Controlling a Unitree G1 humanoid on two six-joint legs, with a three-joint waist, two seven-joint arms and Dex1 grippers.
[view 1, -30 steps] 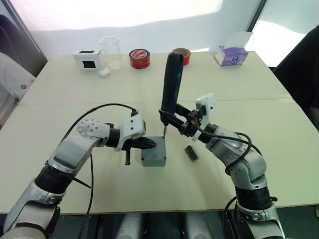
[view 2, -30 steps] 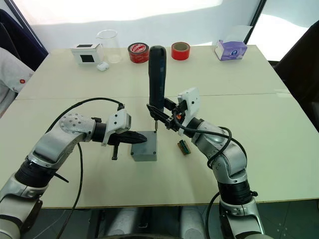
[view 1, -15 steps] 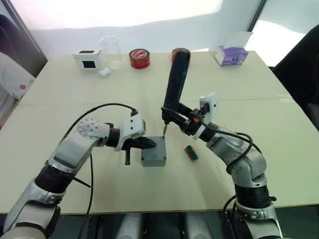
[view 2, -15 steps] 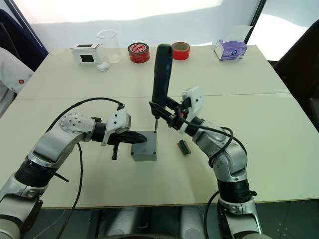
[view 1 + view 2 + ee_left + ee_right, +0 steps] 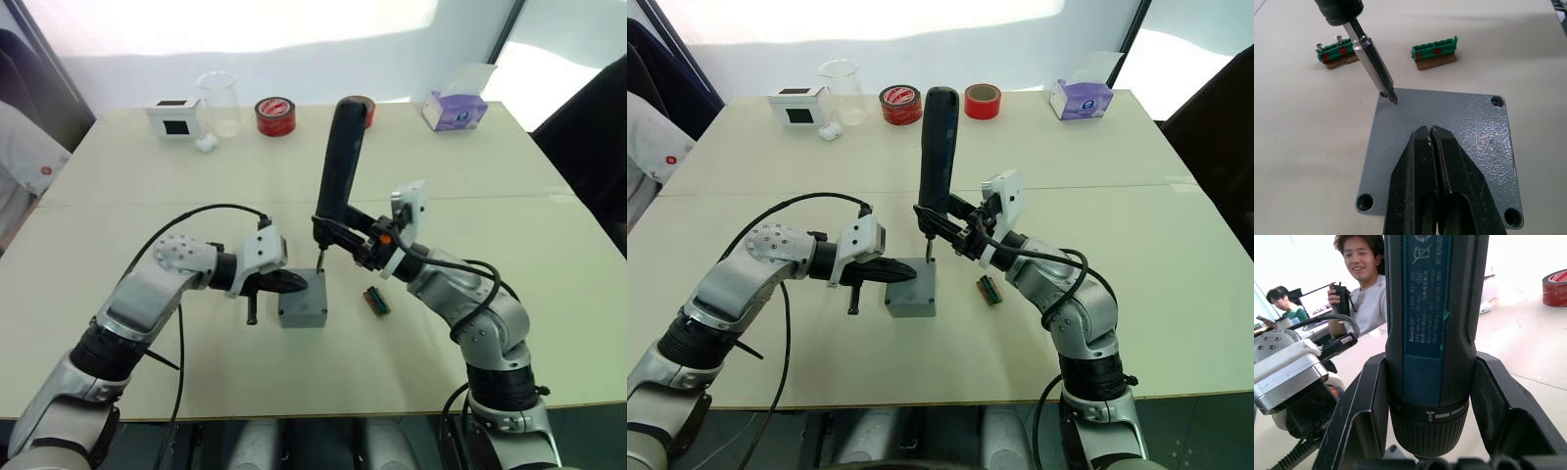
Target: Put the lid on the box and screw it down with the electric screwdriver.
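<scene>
Electric screwdriver [image 5: 340, 162] bit at lid [image 5: 1449, 137] corner hole, right end effector [image 5: 345, 238] gripping

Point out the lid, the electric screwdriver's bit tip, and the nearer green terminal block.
lid [image 5: 1464, 127]: left wrist view, bare grey top face.
electric screwdriver [image 5: 1394, 100]: left wrist view, tip of its metal bit at a corner screw hole.
green terminal block [image 5: 1434, 48]: left wrist view, its green top row.

Screw under electric screwdriver [image 5: 1371, 58] bit tip: too small to tell.
</scene>
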